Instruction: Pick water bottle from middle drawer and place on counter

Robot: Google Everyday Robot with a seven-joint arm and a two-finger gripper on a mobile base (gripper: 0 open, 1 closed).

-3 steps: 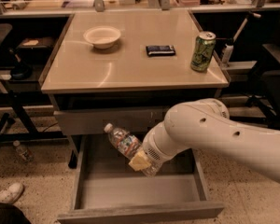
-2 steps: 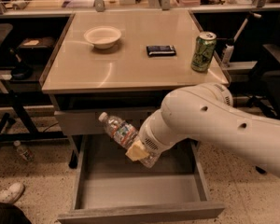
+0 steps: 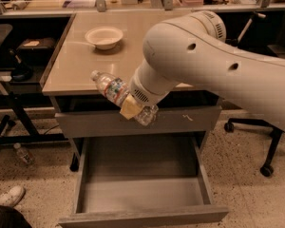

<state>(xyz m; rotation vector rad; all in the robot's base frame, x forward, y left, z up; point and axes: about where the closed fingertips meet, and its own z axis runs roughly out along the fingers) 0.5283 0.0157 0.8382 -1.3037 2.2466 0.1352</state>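
Camera view: the arm (image 3: pixel 213 65) reaches in from the right edge of the frame and crosses the right half of the counter (image 3: pixel 76 65).
Gripper location: the gripper (image 3: pixel 133 109) sits at frame centre, in front of the counter's front edge and above the open middle drawer (image 3: pixel 142 216).
Gripper state: closed on the water bottle (image 3: pixel 115 90), with one yellowish pad (image 3: pixel 128 109) pressed against its lower side.
Bottle relative to gripper: the gripper holds it at about mid-length. The capped half sticks out to the upper left and the base shows just to the lower right.
Bottle location: in the air, clear of the drawer. The cap end overlaps the counter's front edge and the base end is in front of the upper drawer front (image 3: pixel 190 118).
Change from earlier frame: the bottle and gripper are higher. They were in front of the drawer fronts, below counter level. The arm now hides the counter's right side.
Bottle axis: diagonal, with the cap to the upper left and the base to the lower right.
Counter contents: a bowl (image 3: pixel 104 36) at upper left.
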